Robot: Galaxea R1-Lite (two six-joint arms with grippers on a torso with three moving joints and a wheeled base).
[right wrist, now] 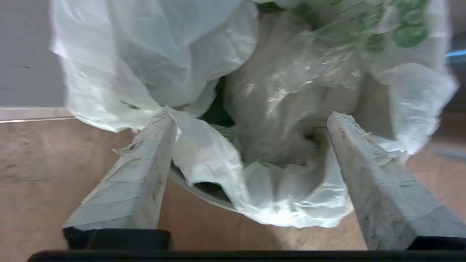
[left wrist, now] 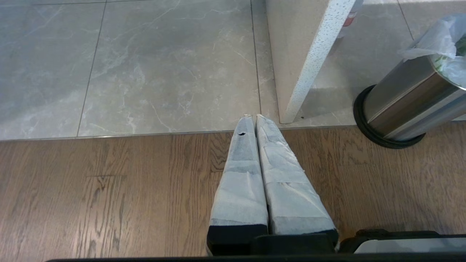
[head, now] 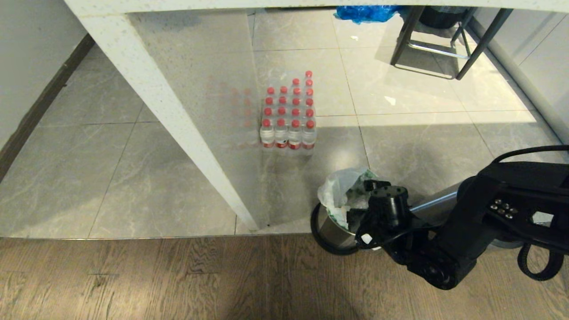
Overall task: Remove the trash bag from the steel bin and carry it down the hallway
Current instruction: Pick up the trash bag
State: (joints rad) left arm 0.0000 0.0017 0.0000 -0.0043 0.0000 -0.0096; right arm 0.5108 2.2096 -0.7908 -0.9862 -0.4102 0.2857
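The steel bin [head: 332, 230], with a black ring at its foot, stands on the seam between wood floor and grey tile; it also shows in the left wrist view [left wrist: 404, 105]. The white trash bag [head: 340, 189] with green print bulges out of its top. My right gripper [right wrist: 251, 115] is open and hangs right over the bin mouth, its taped fingers [right wrist: 378, 182] spread either side of the bag's crumpled edge [right wrist: 291, 91], gripping nothing. In the head view the right wrist covers the bin's near side. My left gripper [left wrist: 253, 116] is shut and empty, parked low over the wood floor.
A white counter leg [head: 178, 120] slants down just left of the bin. A shrink-wrapped pack of red-capped water bottles [head: 289, 118] stands on the tiles beyond. A stool's metal legs [head: 438, 49] and a blue bag [head: 364, 12] are at the far right.
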